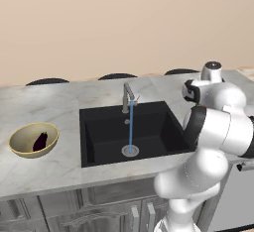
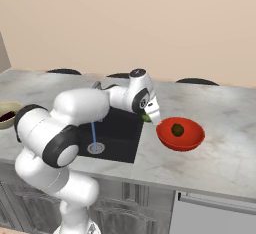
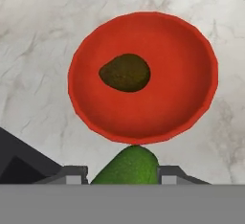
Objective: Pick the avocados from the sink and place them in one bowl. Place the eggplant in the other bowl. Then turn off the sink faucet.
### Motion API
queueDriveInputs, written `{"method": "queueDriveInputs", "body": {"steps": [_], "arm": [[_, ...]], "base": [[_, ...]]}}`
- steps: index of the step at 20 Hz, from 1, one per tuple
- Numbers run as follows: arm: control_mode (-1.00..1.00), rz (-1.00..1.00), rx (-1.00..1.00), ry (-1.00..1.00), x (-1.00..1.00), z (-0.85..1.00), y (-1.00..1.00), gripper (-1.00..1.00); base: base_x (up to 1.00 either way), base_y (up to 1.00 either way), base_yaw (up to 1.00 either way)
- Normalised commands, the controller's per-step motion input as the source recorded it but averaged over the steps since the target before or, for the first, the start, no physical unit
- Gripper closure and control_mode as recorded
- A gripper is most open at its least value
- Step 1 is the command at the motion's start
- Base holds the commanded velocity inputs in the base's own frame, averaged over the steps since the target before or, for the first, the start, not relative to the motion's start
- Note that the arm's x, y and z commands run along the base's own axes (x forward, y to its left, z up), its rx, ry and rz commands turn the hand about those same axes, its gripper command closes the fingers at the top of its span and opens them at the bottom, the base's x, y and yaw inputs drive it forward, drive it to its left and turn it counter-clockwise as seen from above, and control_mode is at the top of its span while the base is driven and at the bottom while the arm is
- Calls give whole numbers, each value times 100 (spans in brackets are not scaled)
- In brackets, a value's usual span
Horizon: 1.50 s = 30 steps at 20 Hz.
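My gripper (image 2: 148,117) is shut on the bright green avocado (image 3: 125,166), also seen as a green spot (image 2: 146,118), and hangs just left of the red bowl (image 2: 192,139). In the hand view the red bowl (image 3: 182,89) lies straight ahead with the darker olive avocado (image 3: 125,72) in it; that avocado (image 2: 177,129) shows in the right base view too. The tan bowl (image 1: 22,136) on the left counter holds the dark eggplant (image 1: 40,141). The black sink (image 1: 104,127) has the faucet (image 1: 128,96) running a thin blue stream onto the drain.
Grey marble counter (image 2: 220,113) surrounds the sink and runs right past the red bowl. Dark stool tops (image 1: 117,76) line the far edge. My white arm (image 1: 218,127) covers the counter to the right of the sink in the left base view.
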Motion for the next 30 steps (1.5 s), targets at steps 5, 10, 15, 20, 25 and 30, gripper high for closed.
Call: {"method": "queueDriveInputs", "body": {"steps": [5,10,15,20,25,30], "arm": [[-100,0,0,5,6,0,-58,100],[-100,0,0,0,9,-5,-35,100],[-100,-1,0,0,0,-23,-18,100],[-100,-3,0,0,0,-22,-18,100],[-100,-2,0,0,0,-17,-22,100],[-100,-2,0,0,0,-23,-18,100]], "base": [[0,0,0],[0,0,0],[0,0,0],[0,0,0],[0,0,0],[0,0,0]]}}
